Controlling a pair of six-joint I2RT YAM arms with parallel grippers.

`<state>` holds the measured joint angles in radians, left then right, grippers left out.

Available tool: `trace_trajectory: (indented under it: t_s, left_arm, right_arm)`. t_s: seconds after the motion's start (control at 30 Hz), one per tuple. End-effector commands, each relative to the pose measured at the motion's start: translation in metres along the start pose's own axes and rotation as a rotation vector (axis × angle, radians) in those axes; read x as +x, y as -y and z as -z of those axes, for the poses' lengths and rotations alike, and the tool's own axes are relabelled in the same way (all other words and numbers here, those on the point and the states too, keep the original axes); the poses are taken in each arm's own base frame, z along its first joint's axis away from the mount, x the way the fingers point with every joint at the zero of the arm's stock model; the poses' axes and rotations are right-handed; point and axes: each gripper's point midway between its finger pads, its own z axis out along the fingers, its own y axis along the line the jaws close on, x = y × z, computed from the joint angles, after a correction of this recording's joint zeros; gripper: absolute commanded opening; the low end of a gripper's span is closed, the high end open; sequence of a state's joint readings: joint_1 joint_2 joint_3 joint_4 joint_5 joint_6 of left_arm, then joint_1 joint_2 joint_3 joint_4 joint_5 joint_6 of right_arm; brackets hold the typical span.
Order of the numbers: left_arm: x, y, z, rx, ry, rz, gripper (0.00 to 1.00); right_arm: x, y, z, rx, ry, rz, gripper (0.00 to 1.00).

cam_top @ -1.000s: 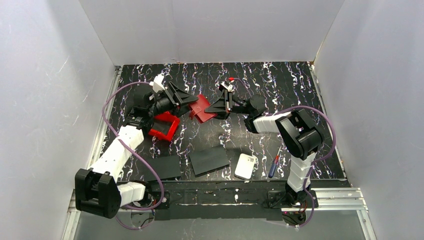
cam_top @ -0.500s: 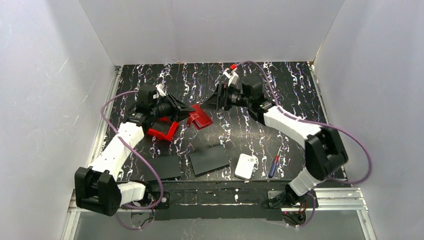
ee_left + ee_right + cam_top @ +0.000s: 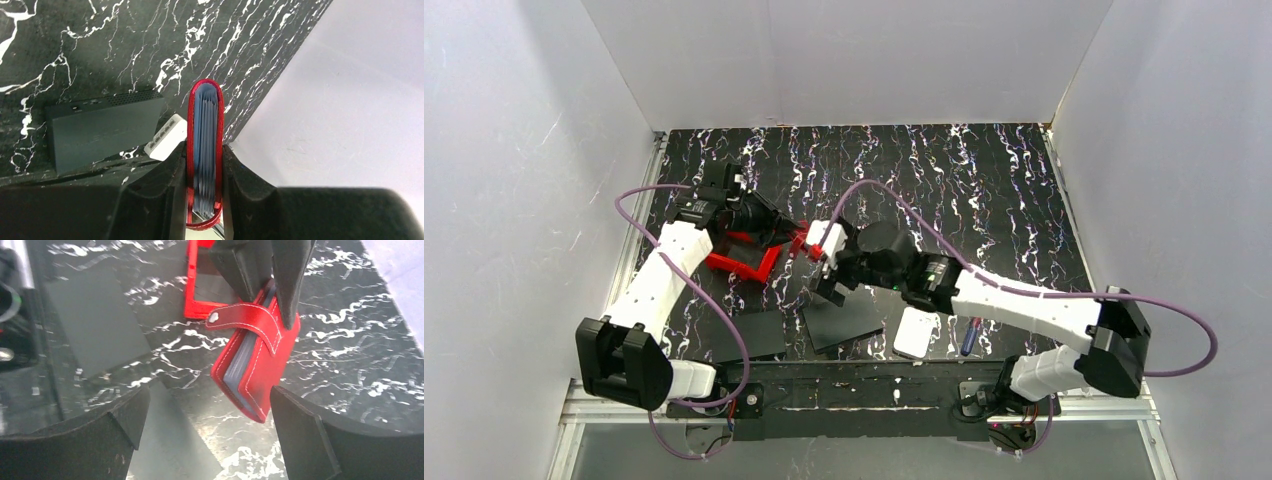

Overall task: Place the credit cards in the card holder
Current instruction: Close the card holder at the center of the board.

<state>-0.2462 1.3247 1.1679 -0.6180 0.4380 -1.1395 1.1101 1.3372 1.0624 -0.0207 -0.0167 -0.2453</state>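
Observation:
The card holder [image 3: 205, 107], a red stitched pouch, is pinched upright between my left gripper's [image 3: 204, 150] black fingers, off the table. Blue-grey edges of its clear plastic sleeves show packed inside it. In the right wrist view the card holder [image 3: 250, 360] hangs from the left fingers [image 3: 292, 285], its strap with the pale stud [image 3: 214, 316] hanging loose. My right gripper [image 3: 210, 392] stands wide open just short of it, touching nothing. From above, the left gripper [image 3: 790, 238] and right gripper [image 3: 822, 276] meet at the card holder [image 3: 804, 243].
The bright red open bin [image 3: 744, 262] lies just left of the holder. A black flat sheet and a black box with vents lie near the front edge, with a white rounded pad [image 3: 916, 332] and a screwdriver [image 3: 970, 333] to their right. White walls enclose the table.
My right gripper let go of the card holder, opened wide and swung round to its near side. My left gripper closed on the holder and carried it slightly down and left.

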Motion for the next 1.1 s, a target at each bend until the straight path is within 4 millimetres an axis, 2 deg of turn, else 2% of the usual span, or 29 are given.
trace_trajectory:
  t_s: [0.0, 0.1, 0.2, 0.37, 0.4, 0.43, 0.53, 0.57, 0.6, 0.73, 0.83, 0.9, 0.97, 1.07]
  left_arm:
    - [0.007, 0.003, 0.011, -0.008, -0.01, 0.036, 0.0]
    - [0.009, 0.003, 0.011, -0.008, -0.022, 0.053, 0.0]
    - [0.01, 0.001, 0.01, -0.011, -0.032, 0.066, 0.0]
    - [0.01, 0.004, 0.012, 0.002, -0.025, 0.039, 0.0]
    - [0.01, 0.007, 0.013, 0.014, -0.025, 0.027, 0.04]
    - [0.008, 0.01, 0.014, 0.034, -0.02, 0.01, 0.18]
    - [-0.005, 0.024, 0.022, 0.115, 0.057, -0.108, 0.8]
    - [-0.012, 0.026, 0.025, 0.126, 0.097, -0.165, 0.93]
    - [-0.019, 0.028, 0.028, 0.141, 0.129, -0.208, 0.98]
    - [-0.019, 0.06, 0.031, 0.422, 0.101, -0.285, 0.97]
    - [-0.004, 0.079, 0.03, 0.618, 0.03, -0.263, 0.89]
    - [0.006, 0.084, 0.023, 0.649, 0.005, -0.256, 0.86]
    - [0.02, 0.09, 0.014, 0.658, -0.025, -0.27, 0.89]
    - [0.033, 0.093, -0.001, 0.65, -0.074, -0.245, 0.89]
  right_arm:
    - [0.0, 0.021, -0.014, 0.228, -0.03, 0.212, 0.97]
    - [0.0, 0.027, -0.02, 0.356, -0.052, 0.244, 0.91]
    - [-0.002, 0.033, -0.026, 0.467, -0.083, 0.262, 0.73]
    - [0.007, 0.047, -0.028, 0.586, -0.12, 0.189, 0.2]
    - [0.01, 0.047, -0.03, 0.574, -0.112, 0.15, 0.08]
    - [0.013, 0.046, -0.032, 0.546, -0.099, 0.082, 0.01]
    - [0.027, 0.052, -0.036, 0.316, -0.012, -0.285, 0.01]
    - [0.031, 0.056, -0.033, 0.235, 0.03, -0.446, 0.01]
    - [0.029, 0.063, -0.027, 0.162, 0.088, -0.593, 0.01]
    - [0.011, 0.092, 0.005, -0.053, 0.341, -1.074, 0.01]
    - [-0.001, 0.108, 0.031, -0.154, 0.538, -1.328, 0.01]
    - [-0.016, 0.116, 0.047, -0.233, 0.679, -1.438, 0.01]
    - [-0.031, 0.119, 0.06, -0.338, 0.794, -1.531, 0.01]
    - [-0.038, 0.123, 0.072, -0.406, 0.903, -1.568, 0.01]
